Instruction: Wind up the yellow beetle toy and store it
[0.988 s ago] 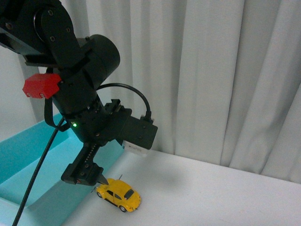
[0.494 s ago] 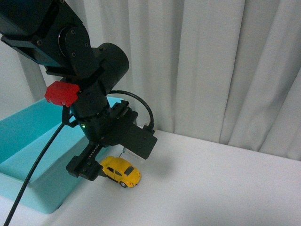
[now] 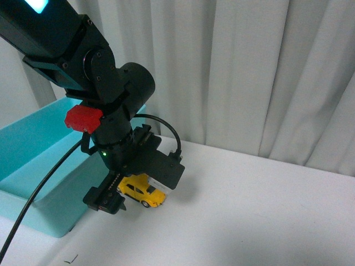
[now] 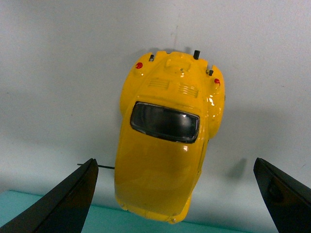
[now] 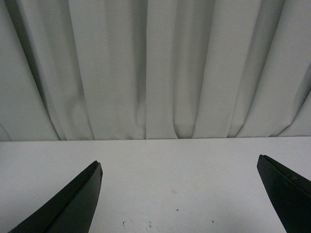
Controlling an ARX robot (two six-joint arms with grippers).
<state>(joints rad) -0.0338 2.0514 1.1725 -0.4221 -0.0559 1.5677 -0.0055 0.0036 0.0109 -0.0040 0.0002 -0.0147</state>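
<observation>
This looks like a robotics test space, not a lived-in room. A plain pale curtain (image 3: 249, 72) hangs in folds across the upper frame as a backdrop. A bare white surface (image 3: 260, 221) fills the lower right. A teal plastic bin (image 3: 28, 133) sits at the left edge, and a black robot arm (image 3: 55, 39) reaches in from the upper left.

**Table, curtain and bin**

A white table (image 3: 266, 210) is stretching across the scene. A pale curtain (image 3: 249, 72) is hanging in long folds behind it, reaching down to its far edge. A turquoise bin (image 3: 33, 149) is sitting open-topped on the left.
</observation>
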